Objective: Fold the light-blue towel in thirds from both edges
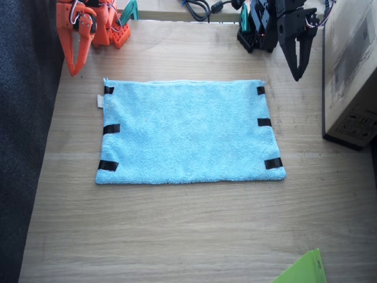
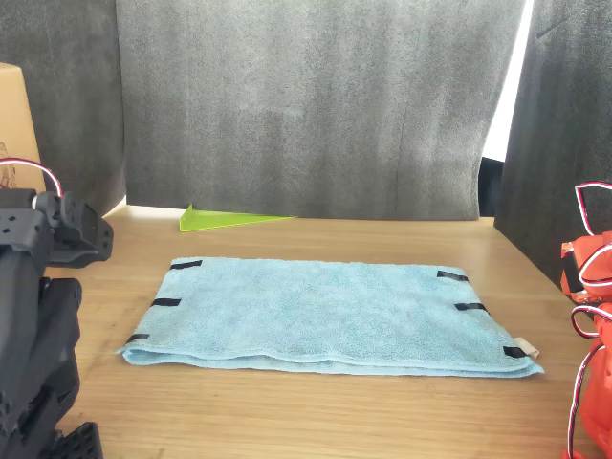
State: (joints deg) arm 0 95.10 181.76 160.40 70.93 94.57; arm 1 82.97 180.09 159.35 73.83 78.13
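Nothing of the fold looks done yet. The towel [image 1: 188, 131] lies spread flat in the middle of the desk [image 1: 177, 230], a light-blue rectangle of fluffy terry with both short edges out at full length. In the front view its near long side shows a doubled lip, so it may be two layers thick, but I cannot tell for sure. Each short edge carries three short black tape strips: one set [image 1: 109, 128] on the side of the right arm, one set [image 1: 265, 122] on the side of the left arm. A small white tag [image 1: 99, 101] sticks out at the corner nearest the right arm.

Both thirds are left to do: by my reading, each taped edge has to be lifted and laid over the middle, one on top of the other.

The orange right pincer [image 1: 75, 65] hangs point-down just beyond the towel's corner, well clear of the cloth; its jaws look nearly together and hold nothing. The black left pincer [image 1: 297, 71] hangs likewise past the opposite corner, jaws close together, empty.

The desk is smooth pale wood with fine grain. A cardboard box [image 1: 350, 71] stands beside the left arm, and a green sheet corner [image 1: 303, 270] pokes in at the near edge
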